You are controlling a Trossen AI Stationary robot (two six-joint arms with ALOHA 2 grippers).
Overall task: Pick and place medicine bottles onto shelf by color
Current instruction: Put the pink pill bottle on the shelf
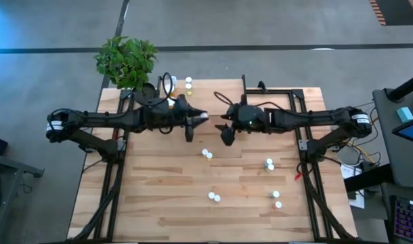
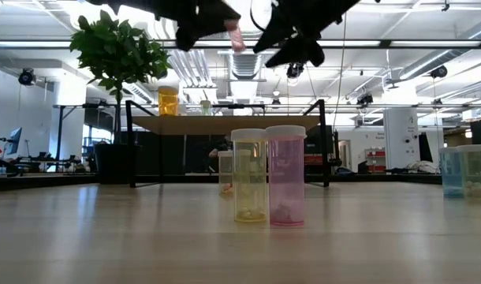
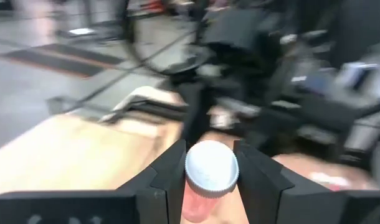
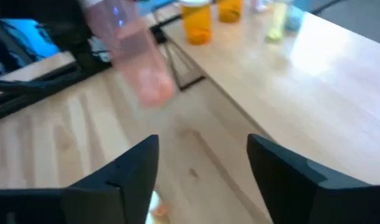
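My left gripper (image 3: 210, 163) is shut on a pink medicine bottle (image 4: 137, 62) with a white cap (image 3: 211, 167), held high over the table's far middle (image 2: 235, 35). My right gripper (image 4: 202, 152) stands open just to the right of it (image 1: 225, 131), with nothing between its fingers. The shelf (image 2: 225, 124) stands at the table's far edge and carries orange bottles (image 4: 197, 22) along with paler ones. On the tabletop, a yellow bottle (image 2: 250, 175) and a pink bottle (image 2: 285, 175) stand upright side by side. More bottles stand in pairs (image 1: 269, 164) across the table. My left gripper pinches the pink bottle between its two fingers (image 3: 171, 171), on the body just below the white cap (image 3: 202, 199). The fingers reach out about level toward the table's right side. The bottle is lifted clear, tilted, with its bottom end (image 4: 154, 93) free.
A potted plant (image 1: 125, 59) stands at the table's far left corner. Black frame rails (image 1: 115, 169) run along both sides of the table. Bottle pairs stand at the middle (image 1: 206, 153), near middle (image 1: 213, 196) and near right (image 1: 277, 198).
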